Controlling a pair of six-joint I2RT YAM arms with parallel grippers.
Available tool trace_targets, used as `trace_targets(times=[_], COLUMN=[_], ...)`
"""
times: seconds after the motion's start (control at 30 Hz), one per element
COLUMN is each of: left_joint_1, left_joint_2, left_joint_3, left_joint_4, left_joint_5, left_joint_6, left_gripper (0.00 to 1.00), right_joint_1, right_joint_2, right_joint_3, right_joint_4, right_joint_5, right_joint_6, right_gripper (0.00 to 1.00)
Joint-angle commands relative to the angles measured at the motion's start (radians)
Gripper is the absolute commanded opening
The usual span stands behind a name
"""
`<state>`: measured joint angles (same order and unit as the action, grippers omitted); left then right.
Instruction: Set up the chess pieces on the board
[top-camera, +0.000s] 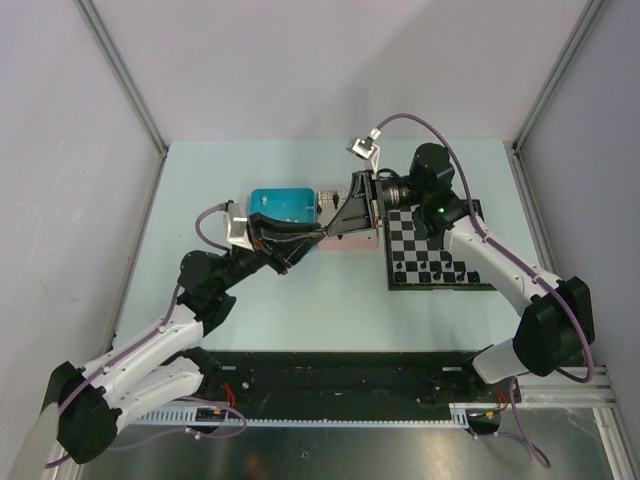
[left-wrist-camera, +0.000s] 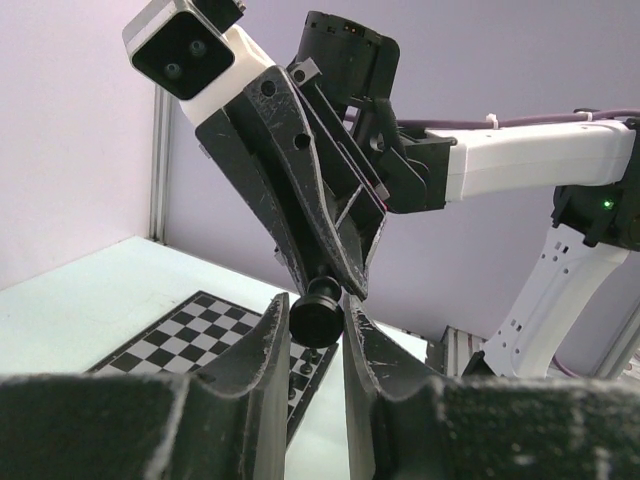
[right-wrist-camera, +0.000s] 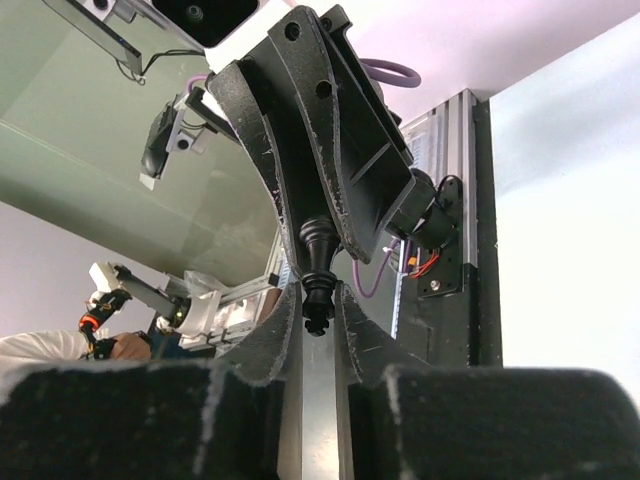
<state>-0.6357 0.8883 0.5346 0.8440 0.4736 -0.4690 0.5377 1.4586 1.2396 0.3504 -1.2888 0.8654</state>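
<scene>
A pale green desk (top-camera: 300, 300) is filling the floor of a booth, and plain grey-lilac walls (top-camera: 60, 150) are closing it in on three sides, with bare metal posts (top-camera: 122, 75) running up the corners. A black strip (top-camera: 340, 385) is lying along the near edge, carrying both arm bases. The board (top-camera: 400, 225) is lying flat on the right half of the desk, its far rows bare, while several black pieces (top-camera: 432, 268) are standing on its near rows. Just left of it a pink tray (top-camera: 350, 243) is sitting edge to edge with a blue tray (top-camera: 283, 205); whether the pink tray is touching the board is hard to tell. Both arms are reaching in over the pink tray, meeting tip to tip above the desk. One black piece (right-wrist-camera: 316, 262) is hanging between them in the air, clear of the board. The left tool (left-wrist-camera: 315, 330) is pinching its round base, and the right tool (right-wrist-camera: 318, 300) is closing in tight on its head end, its fingers (right-wrist-camera: 285, 320) pressing against both sides of the piece.
</scene>
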Motion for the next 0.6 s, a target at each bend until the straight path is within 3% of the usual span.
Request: trace_targets(times=[0.0,0.13,0.23,0.27,0.37,0.43,0.53,0.57], left_joint_1=[0.001,0.001,0.002,0.002,0.031,0.063,0.143,0.160], left_joint_2=[0.008,0.008,-0.002,-0.006,-0.051,-0.084,-0.166,-0.189], left_joint_3=[-0.018,-0.024,-0.033,-0.041,-0.064,-0.067,-0.039,0.000], left_joint_4=[0.012,0.012,0.012,0.010,-0.031,-0.100,-0.346,-0.509], left_joint_5=[-0.016,-0.015,-0.033,-0.044,-0.047,-0.032,-0.036,-0.047], left_joint_6=[0.023,0.015,0.000,-0.008,-0.017,-0.013,0.041,0.097], left_gripper=[0.00,0.04,0.37,0.57,0.88,0.96,1.00,1.00], right_joint_1=[0.008,0.004,-0.008,-0.028,-0.099,-0.146,-0.241,-0.261], right_joint_2=[-0.018,-0.030,-0.040,-0.047,-0.070,-0.087,-0.118,-0.124], right_joint_3=[0.003,0.001,0.003,0.003,0.003,0.004,0.044,0.058], right_joint_4=[0.048,0.006,-0.065,-0.114,-0.253,-0.359,-0.705,-0.869], right_joint_5=[-0.018,-0.012,-0.006,-0.003,0.016,0.032,0.146,0.198], right_joint_6=[-0.005,-0.075,-0.166,-0.196,-0.337,-0.505,-0.774,-0.956], right_gripper=[0.07,0.03,0.02,0.02,0.01,0.01,0.01,0.01])
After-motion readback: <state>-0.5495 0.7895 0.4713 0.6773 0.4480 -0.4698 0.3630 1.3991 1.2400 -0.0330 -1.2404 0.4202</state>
